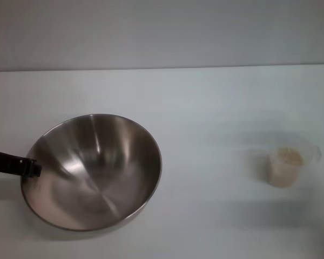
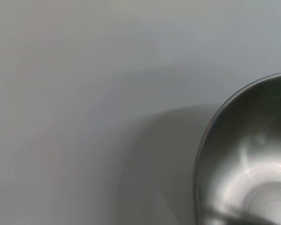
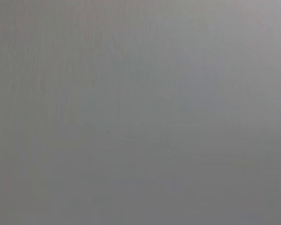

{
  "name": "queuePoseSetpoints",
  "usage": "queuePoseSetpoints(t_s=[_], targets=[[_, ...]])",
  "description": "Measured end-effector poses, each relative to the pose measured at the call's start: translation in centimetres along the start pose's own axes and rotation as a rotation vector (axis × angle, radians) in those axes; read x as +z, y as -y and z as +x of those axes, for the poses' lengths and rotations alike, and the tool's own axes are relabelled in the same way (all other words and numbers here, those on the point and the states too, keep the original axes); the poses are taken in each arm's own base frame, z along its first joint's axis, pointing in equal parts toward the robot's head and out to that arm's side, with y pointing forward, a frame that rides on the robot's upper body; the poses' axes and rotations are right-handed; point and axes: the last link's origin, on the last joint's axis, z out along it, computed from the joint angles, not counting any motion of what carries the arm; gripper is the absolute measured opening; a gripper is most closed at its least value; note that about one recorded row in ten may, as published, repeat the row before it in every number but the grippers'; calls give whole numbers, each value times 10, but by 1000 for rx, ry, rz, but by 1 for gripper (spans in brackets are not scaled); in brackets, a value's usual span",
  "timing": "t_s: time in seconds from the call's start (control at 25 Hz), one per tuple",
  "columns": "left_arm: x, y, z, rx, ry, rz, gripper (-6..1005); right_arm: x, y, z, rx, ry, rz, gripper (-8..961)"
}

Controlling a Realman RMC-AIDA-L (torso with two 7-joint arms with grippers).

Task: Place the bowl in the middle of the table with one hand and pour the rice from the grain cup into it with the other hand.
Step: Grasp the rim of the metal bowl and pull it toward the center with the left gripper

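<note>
On the table's (image 1: 205, 97) left, the left gripper (image 1: 31, 168) clamps the bowl (image 1: 92, 171) rim — still off-centre — while the cup (image 1: 285, 164) stays full of rice (image 1: 288, 156) (right gripper unseen, jaws part open).

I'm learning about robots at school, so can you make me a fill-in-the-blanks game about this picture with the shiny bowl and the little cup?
1. The left gripper is at the rim of the ____, on the robot's left side.
2. The bowl has ____ inside it.
3. The rice is in the ____, standing on the robot's right.
4. The grain cup stands on the white ____.

Missing words: bowl; nothing; grain cup; table
</note>
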Motion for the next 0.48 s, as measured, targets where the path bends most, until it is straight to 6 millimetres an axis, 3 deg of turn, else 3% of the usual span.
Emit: queuePoseSetpoints(t_s=[0.48], targets=[[2,3,0,-4,10,30,168,0,0,0,-1,0,0,635]])
